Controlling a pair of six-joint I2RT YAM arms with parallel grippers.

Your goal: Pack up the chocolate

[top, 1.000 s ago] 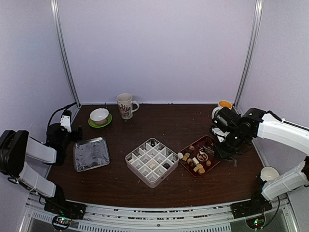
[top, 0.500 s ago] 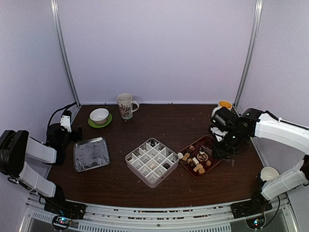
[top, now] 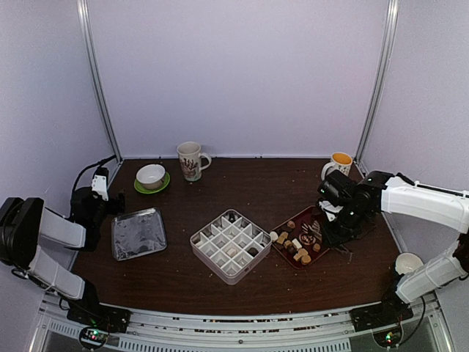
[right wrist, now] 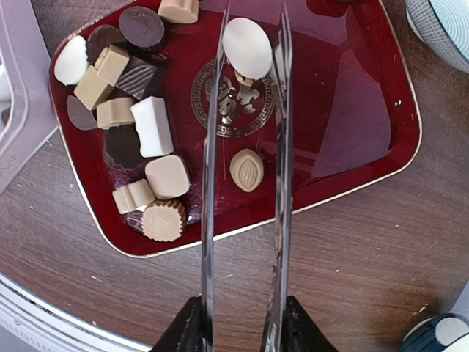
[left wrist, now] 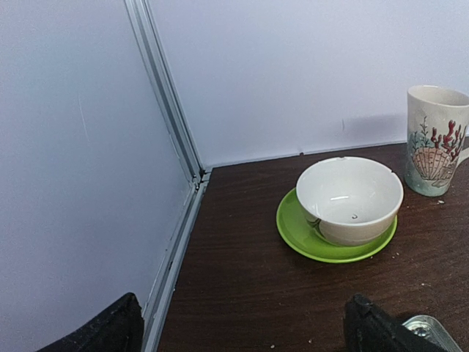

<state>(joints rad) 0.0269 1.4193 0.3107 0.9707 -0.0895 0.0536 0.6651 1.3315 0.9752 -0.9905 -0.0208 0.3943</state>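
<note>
Chocolates (top: 297, 246) in dark brown, tan and white lie on a red tray (top: 320, 213) right of a white divided box (top: 231, 246). A few pieces sit in the box's cells. My right gripper (top: 338, 224) is shut on long metal tongs (right wrist: 212, 183) and holds them over the tray (right wrist: 352, 110). The tong arms stand apart. Their tips flank a white oval chocolate (right wrist: 248, 48), and a tan oval one (right wrist: 247, 169) lies between the arms. My left gripper (top: 99, 192) is open and empty at the table's far left, low over the table in the left wrist view (left wrist: 242, 334).
A white bowl (left wrist: 350, 198) on a green saucer (left wrist: 300, 235) and a shell-print mug (left wrist: 436, 139) stand at the back left. A metal tray (top: 138, 233) lies left of the box. An orange-filled mug (top: 340, 160) stands behind the red tray, a white cup (top: 407, 262) at the right edge.
My right arm has moved a little down, bringing the tongs closer to the red tray. The left arm has not moved.
</note>
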